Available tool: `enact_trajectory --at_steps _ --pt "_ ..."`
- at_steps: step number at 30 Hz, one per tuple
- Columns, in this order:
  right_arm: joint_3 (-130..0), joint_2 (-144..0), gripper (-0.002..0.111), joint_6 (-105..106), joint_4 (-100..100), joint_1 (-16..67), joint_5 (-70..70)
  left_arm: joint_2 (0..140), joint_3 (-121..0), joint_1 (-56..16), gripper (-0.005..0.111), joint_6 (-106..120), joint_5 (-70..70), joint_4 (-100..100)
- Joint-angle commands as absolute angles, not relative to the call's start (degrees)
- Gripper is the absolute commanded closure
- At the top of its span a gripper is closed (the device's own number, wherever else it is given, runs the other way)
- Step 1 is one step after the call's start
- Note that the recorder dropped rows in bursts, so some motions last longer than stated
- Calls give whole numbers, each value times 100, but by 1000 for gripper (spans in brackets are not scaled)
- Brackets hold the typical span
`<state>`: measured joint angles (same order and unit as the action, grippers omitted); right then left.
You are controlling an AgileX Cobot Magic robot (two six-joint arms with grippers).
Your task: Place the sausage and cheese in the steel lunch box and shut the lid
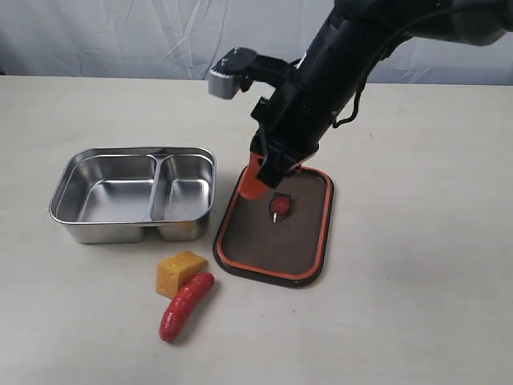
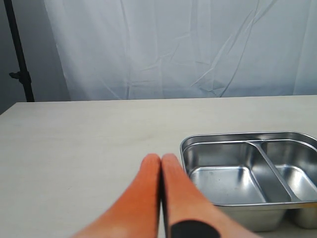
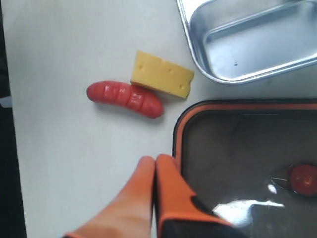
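Nothing is done yet: my right claw and left claw are closed tight and empty, the sausage and cheese lie at five o'clock from the empty box, lid off at three.

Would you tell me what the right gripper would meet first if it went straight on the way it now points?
The right gripper would likely hit bare table beside the lid, with the sausage farther along; depth is unclear.
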<state>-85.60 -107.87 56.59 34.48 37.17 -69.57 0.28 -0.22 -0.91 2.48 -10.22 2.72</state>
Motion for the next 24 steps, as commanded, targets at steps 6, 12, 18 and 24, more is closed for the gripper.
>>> enact_trajectory --at_steps 6,12,18,24 --pt "-8530 -10553 108 5660 4145 3263 -6996 0 0 -130 107 185 -344 305" --pt "-8532 -10553 108 5643 3687 3263 -6996 0 0 -130 107 0 619 1818" --pt "-8532 -10553 108 5086 3200 3263 -6996 0 -135 -130 107 -154 -100 2804" --pt "-8532 -10553 108 4888 3160 3263 -6996 1073 -1205 -130 107 -80 -2147 2732"
